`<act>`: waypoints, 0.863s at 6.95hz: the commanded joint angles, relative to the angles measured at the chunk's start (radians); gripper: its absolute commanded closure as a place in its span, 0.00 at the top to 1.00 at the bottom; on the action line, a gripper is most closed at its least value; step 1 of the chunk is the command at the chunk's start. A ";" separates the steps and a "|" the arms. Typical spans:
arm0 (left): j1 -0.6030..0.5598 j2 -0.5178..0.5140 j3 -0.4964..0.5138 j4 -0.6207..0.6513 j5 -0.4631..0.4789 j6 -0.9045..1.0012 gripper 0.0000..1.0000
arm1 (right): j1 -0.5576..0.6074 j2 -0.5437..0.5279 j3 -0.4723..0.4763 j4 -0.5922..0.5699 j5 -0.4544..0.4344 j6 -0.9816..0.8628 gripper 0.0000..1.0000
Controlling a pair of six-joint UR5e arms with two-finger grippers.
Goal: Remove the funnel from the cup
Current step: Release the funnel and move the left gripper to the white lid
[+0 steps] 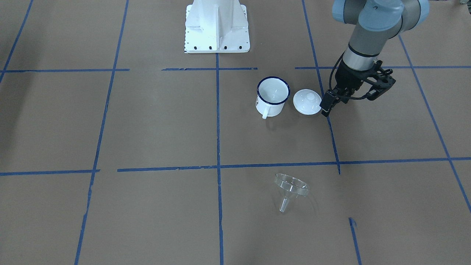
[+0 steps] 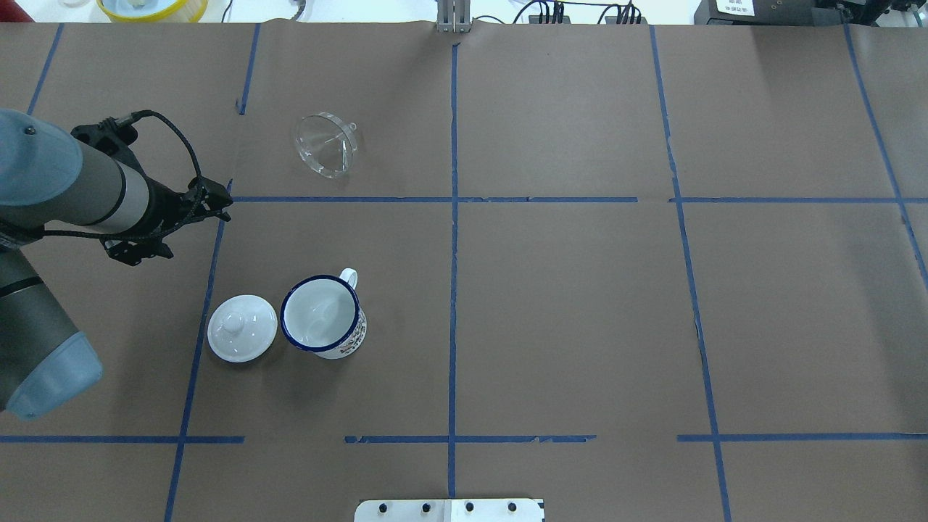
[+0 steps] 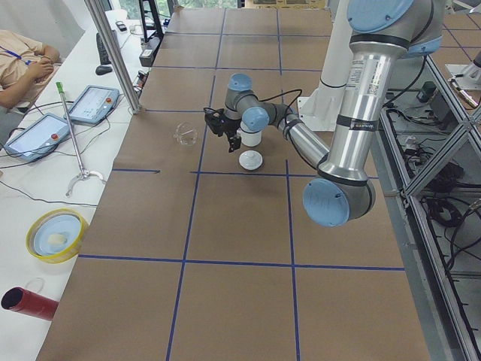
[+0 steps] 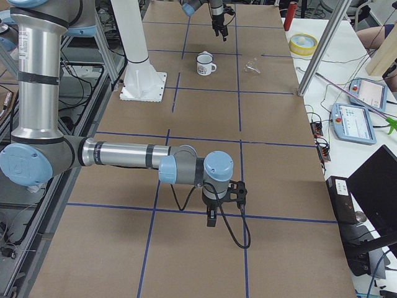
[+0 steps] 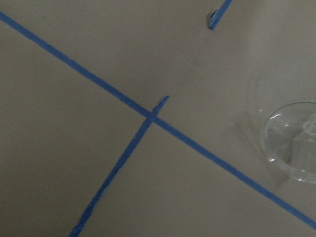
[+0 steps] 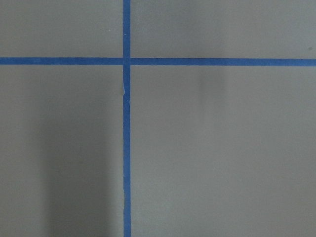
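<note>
The clear funnel (image 1: 290, 188) lies on its side on the brown paper, apart from the cup; it also shows in the overhead view (image 2: 326, 145) and at the right edge of the left wrist view (image 5: 291, 143). The white cup (image 1: 272, 95) with a dark blue rim stands upright and empty (image 2: 322, 317). My left gripper (image 1: 326, 107) (image 2: 220, 205) hovers beside the lid, on the side away from the cup; its fingers are open and hold nothing. My right gripper (image 4: 211, 218) shows only in the exterior right view, far from the objects; it is open and holds nothing.
A white domed lid (image 1: 307, 102) with a knob lies next to the cup, on its left-arm side (image 2: 242, 328). Blue tape lines cross the paper. The robot's white base (image 1: 217, 27) stands behind the cup.
</note>
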 commanded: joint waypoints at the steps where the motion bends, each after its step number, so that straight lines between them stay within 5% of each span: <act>1: 0.047 -0.001 0.037 0.035 -0.041 0.002 0.99 | 0.000 0.000 0.000 0.000 0.000 0.000 1.00; 4: 0.091 -0.061 0.109 0.035 -0.061 -0.001 0.97 | 0.000 0.000 0.000 0.000 0.000 0.000 1.00; 6: 0.143 -0.059 0.111 0.035 -0.114 -0.006 0.85 | 0.000 0.000 0.000 0.000 0.000 0.000 1.00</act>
